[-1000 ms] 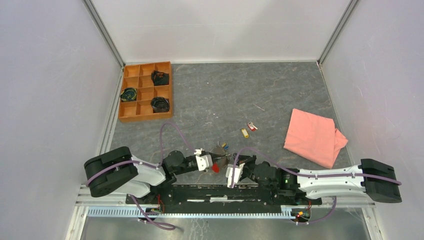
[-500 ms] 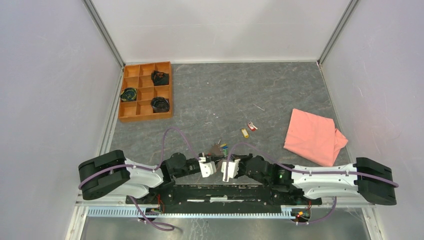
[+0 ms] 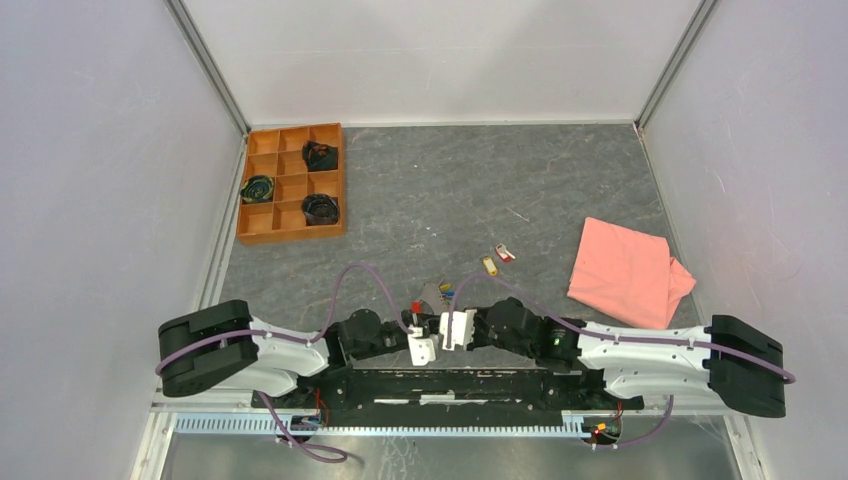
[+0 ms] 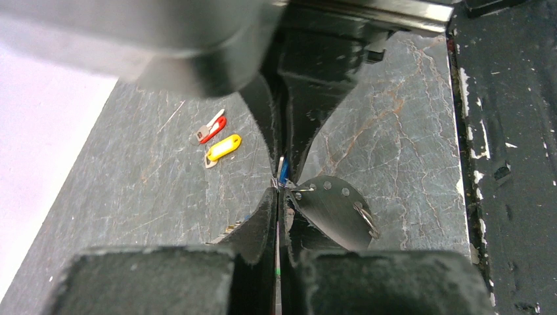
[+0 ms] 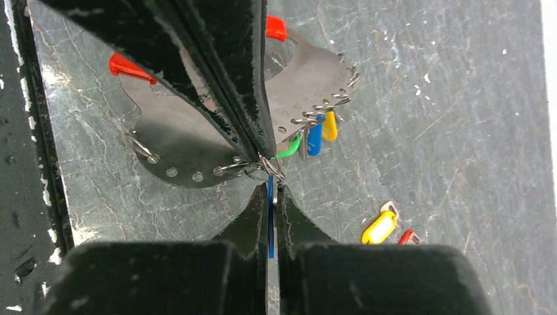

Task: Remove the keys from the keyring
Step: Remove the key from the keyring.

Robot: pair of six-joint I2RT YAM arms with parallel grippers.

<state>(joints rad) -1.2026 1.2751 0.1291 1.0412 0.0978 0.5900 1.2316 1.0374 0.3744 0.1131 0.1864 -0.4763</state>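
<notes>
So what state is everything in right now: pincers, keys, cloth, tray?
Left pincer: shut, gripping the keyring.
Right pincer: shut on a blue key.
Keyring: held between both pincers.
Hanging keys: green, blue, yellow, still attached.
Red key, yellow key: off, lying loose on the table.
Pink cloth: rumpled, lying apart.
Tray: three compartments filled, the rest empty.

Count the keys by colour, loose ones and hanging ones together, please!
Yellow keys: 2
Red key: 1
Blue keys: 2
Green key: 1
Total: 6
A blue key pinched in the right gripper is included.
</notes>
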